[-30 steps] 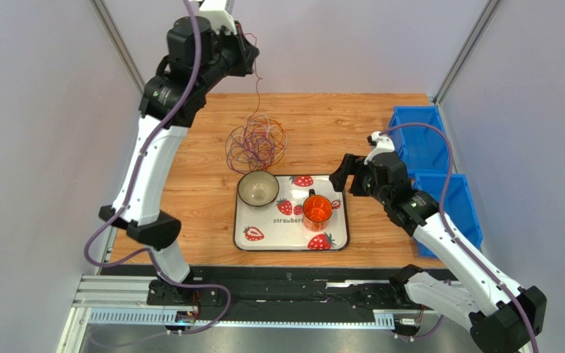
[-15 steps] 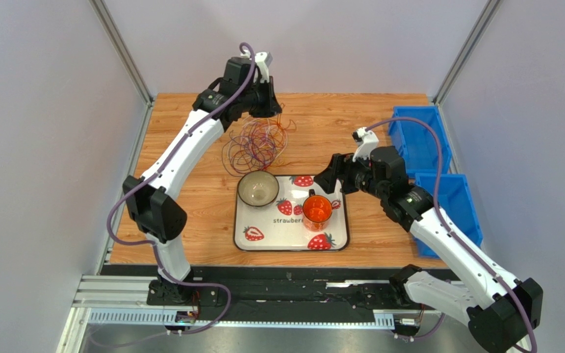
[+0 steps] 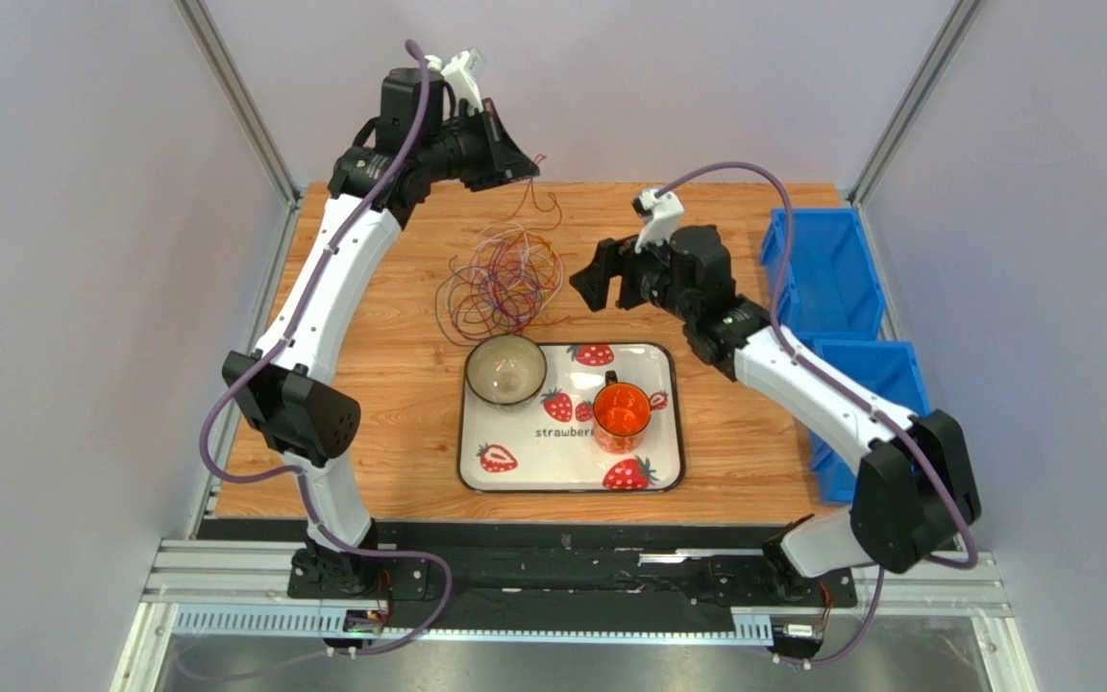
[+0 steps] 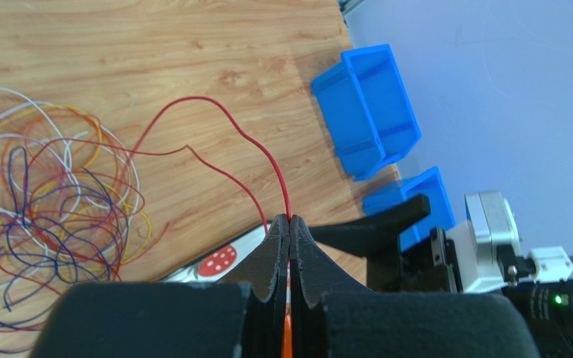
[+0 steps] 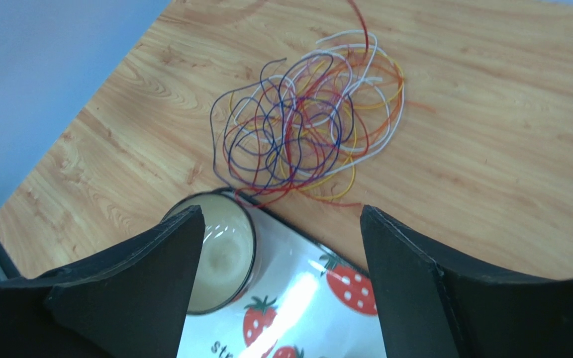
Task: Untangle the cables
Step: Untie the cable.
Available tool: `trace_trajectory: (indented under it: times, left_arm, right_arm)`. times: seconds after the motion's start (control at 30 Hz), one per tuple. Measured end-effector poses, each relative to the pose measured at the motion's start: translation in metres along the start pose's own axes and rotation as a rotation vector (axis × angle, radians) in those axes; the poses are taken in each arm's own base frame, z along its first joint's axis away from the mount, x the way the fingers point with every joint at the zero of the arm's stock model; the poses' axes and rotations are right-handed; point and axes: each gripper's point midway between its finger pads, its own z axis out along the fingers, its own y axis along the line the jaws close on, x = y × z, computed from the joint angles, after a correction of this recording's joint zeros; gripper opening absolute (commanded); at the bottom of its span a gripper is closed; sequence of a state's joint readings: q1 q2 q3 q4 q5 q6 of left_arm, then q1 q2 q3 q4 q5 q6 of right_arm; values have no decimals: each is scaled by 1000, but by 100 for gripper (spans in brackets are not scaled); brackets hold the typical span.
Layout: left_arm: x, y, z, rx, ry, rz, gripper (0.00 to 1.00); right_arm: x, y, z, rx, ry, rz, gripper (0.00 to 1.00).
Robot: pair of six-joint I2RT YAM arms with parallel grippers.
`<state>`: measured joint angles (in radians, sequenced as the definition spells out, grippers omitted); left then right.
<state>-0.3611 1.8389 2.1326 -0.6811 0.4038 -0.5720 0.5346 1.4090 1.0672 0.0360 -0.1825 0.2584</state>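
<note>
Red wire (image 4: 222, 127), one strand: pinched in the closed jaws of my left gripper (image 4: 289, 220), held above the table's far side and trailing down into the cables (image 3: 502, 281). Cables: multicoloured tangle on the wooden table (image 3: 386, 378), just beyond the bowl (image 3: 505, 371) on the strawberry tray (image 3: 463, 433). My right gripper (image 5: 280, 216): jaws wide apart, empty, hovering near the tangle. Handling, my judgement: draw slowly; let the right pin the heap so only red slides free.

Tangled thin wire cables (image 3: 502, 283): purple, red, orange, yellow, white.
Heaped on the wooden bench (image 3: 386, 361); one red strand (image 4: 196, 98) pinched in the left end effector (image 4: 289, 221).
</note>
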Motion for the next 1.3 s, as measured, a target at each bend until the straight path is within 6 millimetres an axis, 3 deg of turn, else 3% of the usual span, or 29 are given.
trace_trajectory:
  times: [0.17,0.43,0.63,0.8,1.13,1.17,1.3]
  left_arm:
    - [14,12,-1,18,60,-64,0]
    - [20,17,-6,60,103,-115,0]
    - [24,15,-9,90,128,-126,0]
    - [24,14,-13,110,137,-133,0]
    - [19,15,-20,141,139,-164,0]
    - [18,14,-21,145,139,-164,0]
    - [17,14,-21,151,136,-173,0]
  right_arm:
    - [-13,-3,34,-18,-41,-50,80]
    - [1,-17,81,-20,-36,-66,79]
    - [-3,-22,106,-19,-60,-73,76]
    - [-9,-26,121,-9,-102,-83,72]
    - [6,-39,139,28,-108,-93,56]
    - [5,-38,140,27,-112,-94,49]
    - [-2,-37,144,20,-136,-104,39]
